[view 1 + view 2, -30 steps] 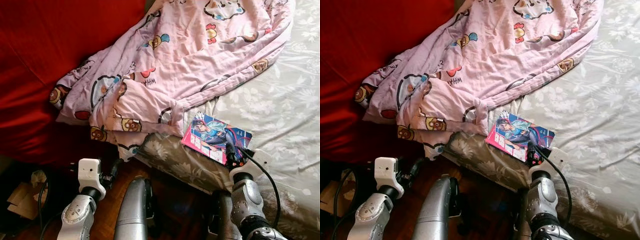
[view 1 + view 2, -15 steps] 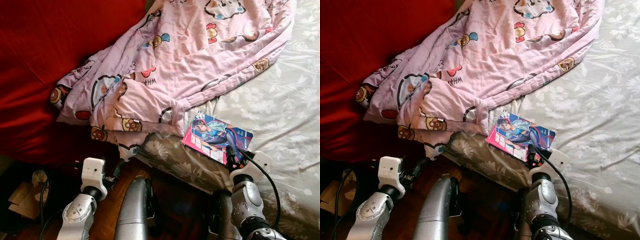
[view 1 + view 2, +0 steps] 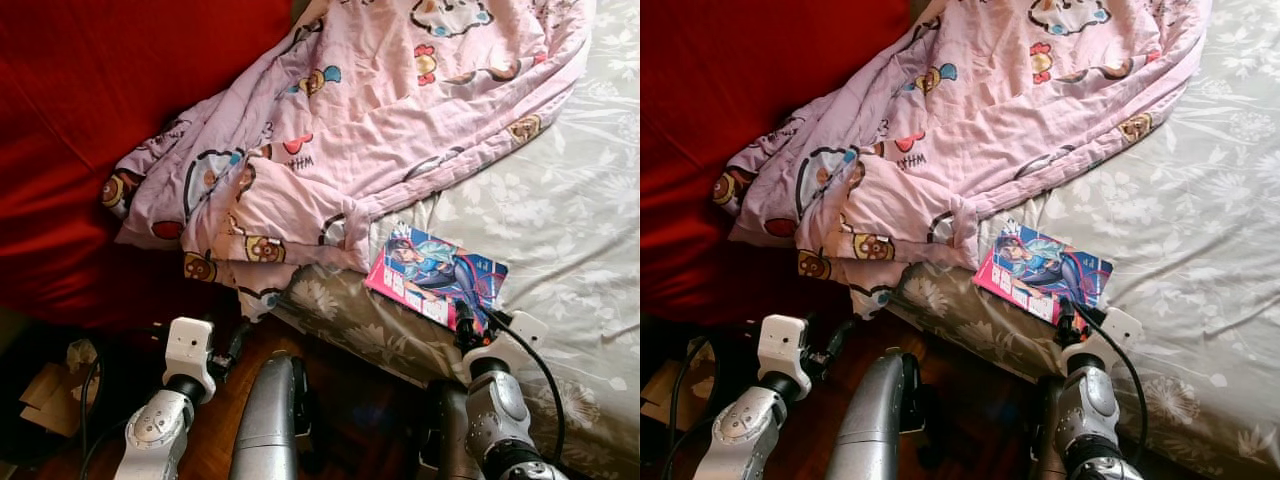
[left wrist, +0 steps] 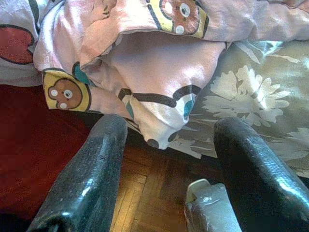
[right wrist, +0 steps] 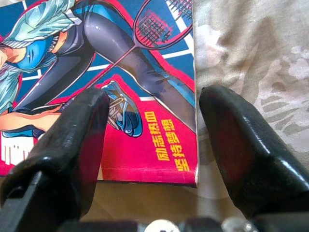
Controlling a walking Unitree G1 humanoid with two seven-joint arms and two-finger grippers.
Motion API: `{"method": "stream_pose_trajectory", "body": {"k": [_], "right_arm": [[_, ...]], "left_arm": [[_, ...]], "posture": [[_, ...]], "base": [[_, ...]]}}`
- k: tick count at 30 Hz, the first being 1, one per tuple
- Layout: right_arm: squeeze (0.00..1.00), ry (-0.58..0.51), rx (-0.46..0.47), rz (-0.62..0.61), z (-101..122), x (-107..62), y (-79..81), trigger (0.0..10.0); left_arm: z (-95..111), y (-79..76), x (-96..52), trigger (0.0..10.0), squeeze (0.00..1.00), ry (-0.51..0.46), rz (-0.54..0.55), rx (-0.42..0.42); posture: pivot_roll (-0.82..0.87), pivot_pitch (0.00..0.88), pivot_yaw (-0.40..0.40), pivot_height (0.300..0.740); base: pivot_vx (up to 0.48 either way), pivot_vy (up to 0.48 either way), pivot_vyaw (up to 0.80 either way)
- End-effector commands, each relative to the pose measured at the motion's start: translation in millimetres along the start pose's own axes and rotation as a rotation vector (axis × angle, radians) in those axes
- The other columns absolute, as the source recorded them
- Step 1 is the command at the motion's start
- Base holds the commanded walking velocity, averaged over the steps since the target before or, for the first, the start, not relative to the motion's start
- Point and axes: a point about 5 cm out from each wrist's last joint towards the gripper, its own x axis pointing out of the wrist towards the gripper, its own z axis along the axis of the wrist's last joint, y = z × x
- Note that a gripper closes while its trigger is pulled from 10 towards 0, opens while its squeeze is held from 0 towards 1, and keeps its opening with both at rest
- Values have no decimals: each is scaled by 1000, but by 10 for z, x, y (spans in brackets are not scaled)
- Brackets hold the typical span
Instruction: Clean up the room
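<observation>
- Left claw [image 4: 164,183]: low at near left, over the wooden floor [image 4: 145,193] beside the bed; its fingers [image 4: 91,174] are spread apart and grip nothing.
- Right claw [image 5: 149,159]: at the near edge of the bed, fingers spread apart and gripping nothing. One finger lies over the near corner of the book [image 3: 437,277]; the other lies over the bed sheet [image 3: 560,230] just right of the book's edge.
- Cable [image 3: 535,350]: a black cable loops from the right wrist, right of the book.
- Book: lies flat on the bed sheet near the bed's near edge, cover up, showing a drawn figure with a racket on a blue and pink ground.
- Blanket [image 3: 340,130]: a pink cartoon-print blanket, crumpled, lies far and left of the book. Its near fold lies by the book's near left corner, and one corner hangs over the bed edge ahead of the left claw.
- Red cover [image 3: 90,120]: a red fabric surface fills the far left, partly under the blanket.
- Floor clutter [image 3: 60,385]: crumpled paper and cardboard sit in shade at near left.
</observation>
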Motion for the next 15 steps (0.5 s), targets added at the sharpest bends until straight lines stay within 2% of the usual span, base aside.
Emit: {"method": "stream_pose_trajectory", "body": {"k": [1,8,12,15], "right_arm": [[0,58,15,-38,-157,-87,-74,10000],[0,98,29,-38,-235,-131,-113,10000],[0,127,75,-25,-293,-159,-120,10000],[0,163,145,7,-371,-196,-104,10000]], "left_arm": [[-97,60,-91,10000,0,44,12,15],[-73,42,-76,10000,0,39,5,14],[-73,40,-84,10000,0,42,0,17],[-74,42,-99,10000,0,44,-3,18]], "posture": [[200,355,156,599],[198,353,156,599],[198,355,159,599],[203,359,161,599]], "base": [[0,0,0],[0,0,0],[0,0,0],[0,0,0]]}}
